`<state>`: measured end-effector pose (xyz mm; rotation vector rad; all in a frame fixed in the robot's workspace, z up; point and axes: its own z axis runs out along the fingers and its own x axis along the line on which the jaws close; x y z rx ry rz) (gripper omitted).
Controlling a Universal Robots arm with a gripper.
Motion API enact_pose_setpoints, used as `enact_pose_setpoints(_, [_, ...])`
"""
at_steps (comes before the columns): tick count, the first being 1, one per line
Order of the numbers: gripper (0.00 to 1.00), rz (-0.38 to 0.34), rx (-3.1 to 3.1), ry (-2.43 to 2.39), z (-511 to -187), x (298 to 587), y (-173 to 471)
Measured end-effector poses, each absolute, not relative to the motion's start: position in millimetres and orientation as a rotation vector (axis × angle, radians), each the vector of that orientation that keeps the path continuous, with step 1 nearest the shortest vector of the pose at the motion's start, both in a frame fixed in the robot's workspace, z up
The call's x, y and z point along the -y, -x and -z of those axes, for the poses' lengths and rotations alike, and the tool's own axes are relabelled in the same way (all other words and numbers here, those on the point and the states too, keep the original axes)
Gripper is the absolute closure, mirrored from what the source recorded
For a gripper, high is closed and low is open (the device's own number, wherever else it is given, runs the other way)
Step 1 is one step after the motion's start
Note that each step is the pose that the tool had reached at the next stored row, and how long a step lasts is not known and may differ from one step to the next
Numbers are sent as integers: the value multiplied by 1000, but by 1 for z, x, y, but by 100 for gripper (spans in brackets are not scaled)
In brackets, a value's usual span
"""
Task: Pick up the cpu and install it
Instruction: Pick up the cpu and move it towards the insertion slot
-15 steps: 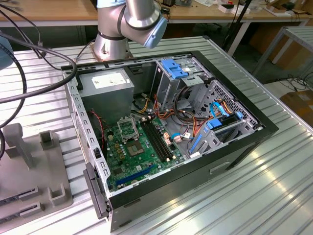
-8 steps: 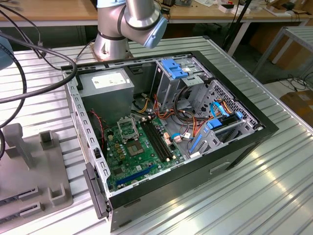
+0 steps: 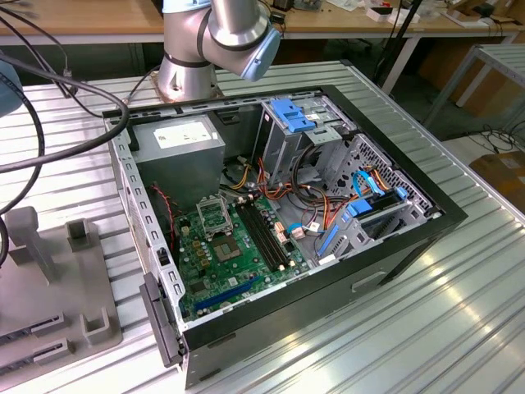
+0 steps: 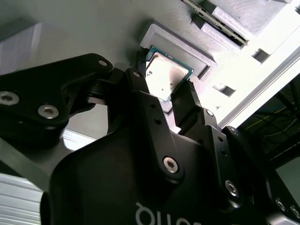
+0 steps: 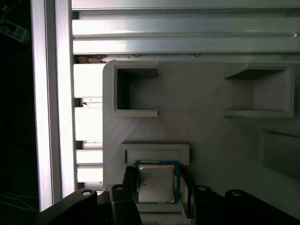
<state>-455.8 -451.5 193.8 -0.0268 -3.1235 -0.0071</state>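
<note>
- Ribbed metal tabletop [image 3: 426,328] spans the exterior view, with bright glare at five o'clock.
- Wooden workbench [image 3: 82,20] runs along twelve o'clock.
- Cardboard box [image 3: 504,176] sits at three o'clock, beyond the tabletop's edge.

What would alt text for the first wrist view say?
A small silver-faced cpu with a green edge sits at the robot's black hand, over a pale grey fixture with two box-shaped recesses. A ribbed aluminium table lies beyond.
</note>
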Motion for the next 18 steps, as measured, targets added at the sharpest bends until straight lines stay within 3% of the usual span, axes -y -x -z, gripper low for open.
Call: enact_pose_setpoints(18, [53,7,3124,27,-212,452,456])
